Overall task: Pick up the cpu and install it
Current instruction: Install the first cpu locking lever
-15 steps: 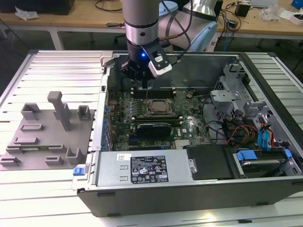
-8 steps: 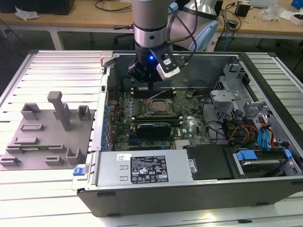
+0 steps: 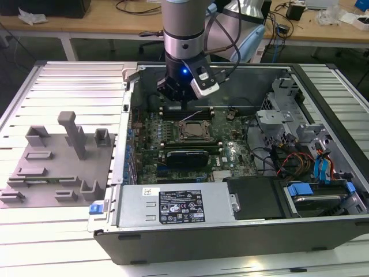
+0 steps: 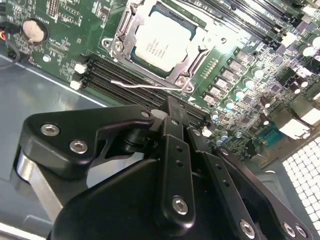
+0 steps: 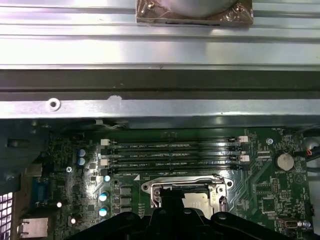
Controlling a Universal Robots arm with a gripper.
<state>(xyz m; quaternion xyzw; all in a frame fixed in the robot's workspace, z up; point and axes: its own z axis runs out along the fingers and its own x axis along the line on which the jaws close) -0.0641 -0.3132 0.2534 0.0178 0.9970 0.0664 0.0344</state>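
The cpu (image 4: 162, 42), a small square chip with a silver-white top, lies flat in the metal socket frame (image 4: 197, 62) on the green motherboard (image 4: 75, 40). In the exterior view the cpu (image 3: 194, 132) sits mid-board, inside the open computer case. My gripper (image 4: 175, 107) hangs above the memory slots (image 4: 130, 75) just beside the socket, black fingers (image 4: 172, 135) pressed together with nothing between them. The exterior view shows the gripper (image 3: 173, 97) at the back of the board, behind the socket. A thin wire lever (image 4: 142, 85) sticks out from the socket's edge.
The case wall (image 5: 160, 107) runs close behind the memory slots. A power supply (image 3: 173, 208) and drive bays with cables (image 3: 311, 167) fill the front and the exterior view's right. A grey fixture with upright blocks (image 3: 57, 161) lies outside the case on the exterior view's left.
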